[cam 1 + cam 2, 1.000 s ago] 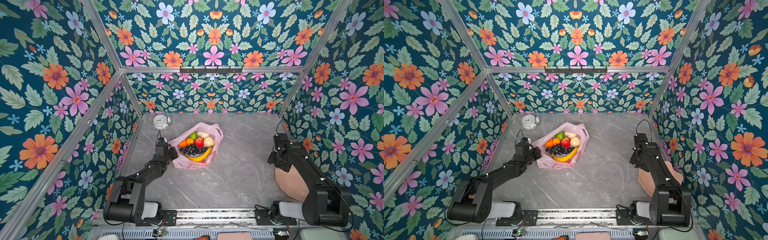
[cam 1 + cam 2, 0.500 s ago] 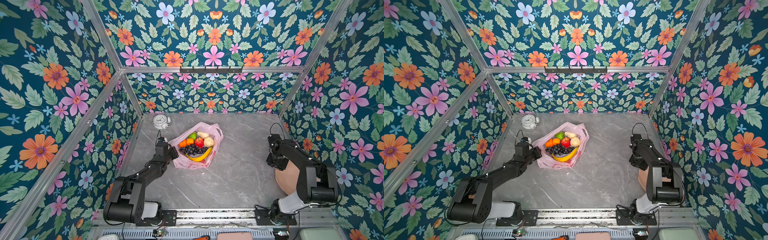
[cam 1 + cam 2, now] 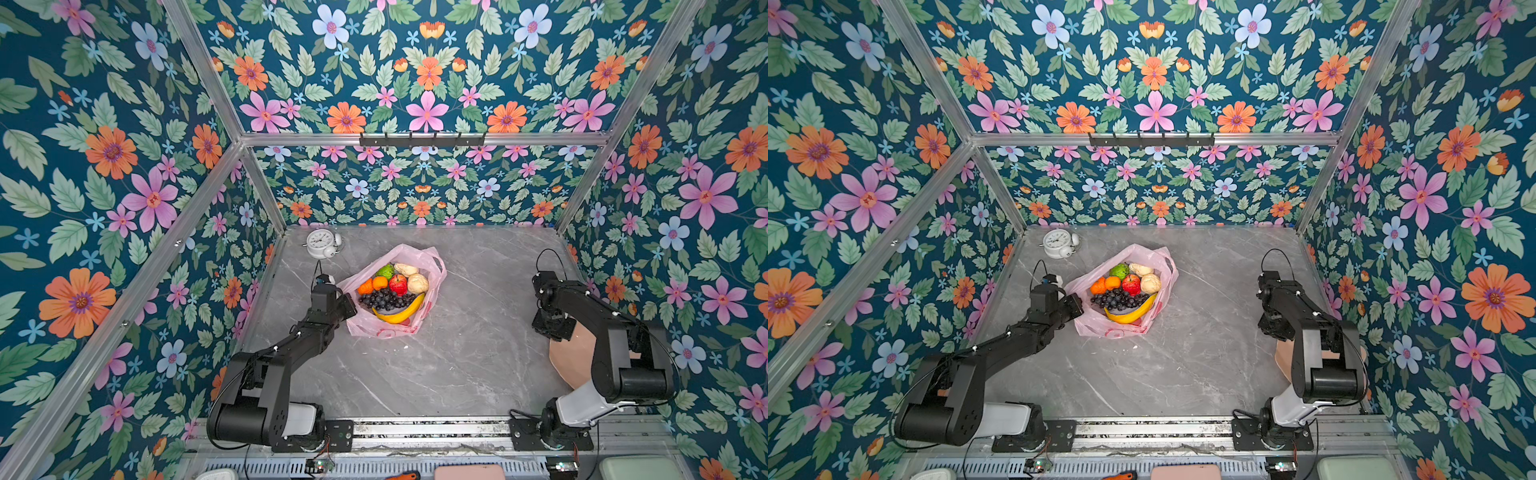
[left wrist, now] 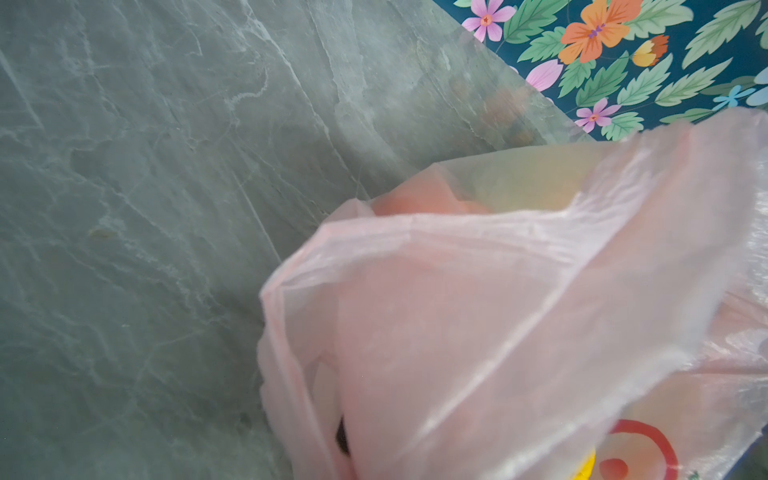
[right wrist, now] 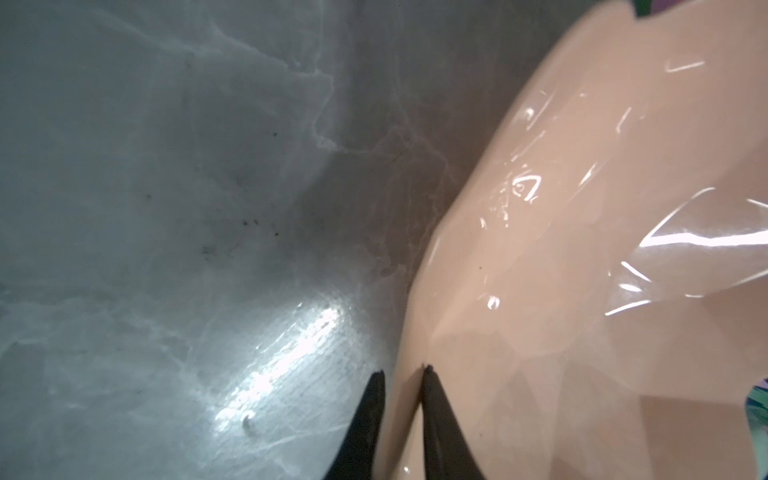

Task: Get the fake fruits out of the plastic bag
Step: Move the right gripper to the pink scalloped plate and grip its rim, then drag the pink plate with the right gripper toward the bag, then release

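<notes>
Just changed: The right arm has folded its elbow back toward its base and dropped its wrist. The right gripper (image 3: pixel 548 328) has come down to the rim of the rigid scalloped peach-pink bowl (image 3: pixel 573 359), right of centre in both top views. Its jaws have narrowed from wide apart.
Unchanged: The left arm, the bag and the fruit lie as they did.
Right gripper: In the right wrist view the black fingertips (image 5: pixel 432 395) straddle the bowl's rim, one outside and one inside. The gap is almost gone, and it looks like a pinch on the rim.
Left gripper: The left gripper (image 3: pixel 348 306) is closed tight at the left edge of the thin translucent pink plastic bag (image 3: pixel 372 326). Its fingers are hidden, but film stretched close to the left wrist camera suggests it holds the bag's rim.
Task's things: The bag sits open at the centre of the grey marble-look table (image 3: pixel 436 370), below the white twin-bell alarm clock (image 3: pixel 322 243). The glossy fake fruits (image 3: pixel 386 297) are all inside it, including the yellow banana (image 3: pixel 399 314) and the red apple (image 3: pixel 398 284).
Meaning: No fruit is out yet. The bowl appears to be the first thing to move, probably as a landing place.
Arm pose: The left arm is stretched low toward the bag. The right arm is bent sharply with its wrist pointing down.
</notes>
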### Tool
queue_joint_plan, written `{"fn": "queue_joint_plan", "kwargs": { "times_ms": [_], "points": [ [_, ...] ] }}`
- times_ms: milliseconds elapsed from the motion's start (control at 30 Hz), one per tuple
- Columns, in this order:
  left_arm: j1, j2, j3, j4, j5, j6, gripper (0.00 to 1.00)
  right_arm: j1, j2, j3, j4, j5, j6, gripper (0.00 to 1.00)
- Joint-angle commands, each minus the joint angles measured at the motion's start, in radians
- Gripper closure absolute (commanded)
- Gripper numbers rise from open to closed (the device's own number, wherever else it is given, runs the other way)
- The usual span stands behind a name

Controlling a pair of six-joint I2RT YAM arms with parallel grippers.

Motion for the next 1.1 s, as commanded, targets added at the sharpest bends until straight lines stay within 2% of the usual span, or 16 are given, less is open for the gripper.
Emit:
{"fn": "queue_joint_plan", "kwargs": {
  "times_ms": [0,267,433,733,1067],
  "points": [
    [0.001,-0.004,0.002,0.008,-0.008,0.002,1.00,0.035,-0.009,-0.001,-0.007,-0.035,0.010,0.86],
    [0.001,-0.002,0.001,0.008,-0.017,0.004,1.00,0.118,-0.076,-0.009,-0.050,-0.076,0.007,0.89],
    [0.000,0.003,0.001,0.011,-0.018,0.005,1.00,0.228,-0.114,0.004,-0.076,-0.139,0.000,0.89],
    [0.000,0.007,0.001,0.011,-0.030,0.005,1.00,0.556,-0.047,0.125,-0.171,-0.150,0.085,0.88],
    [0.001,0.010,-0.002,0.014,-0.052,0.013,1.00,0.900,0.209,0.341,-0.278,-0.139,0.099,0.88]
  ]
}}
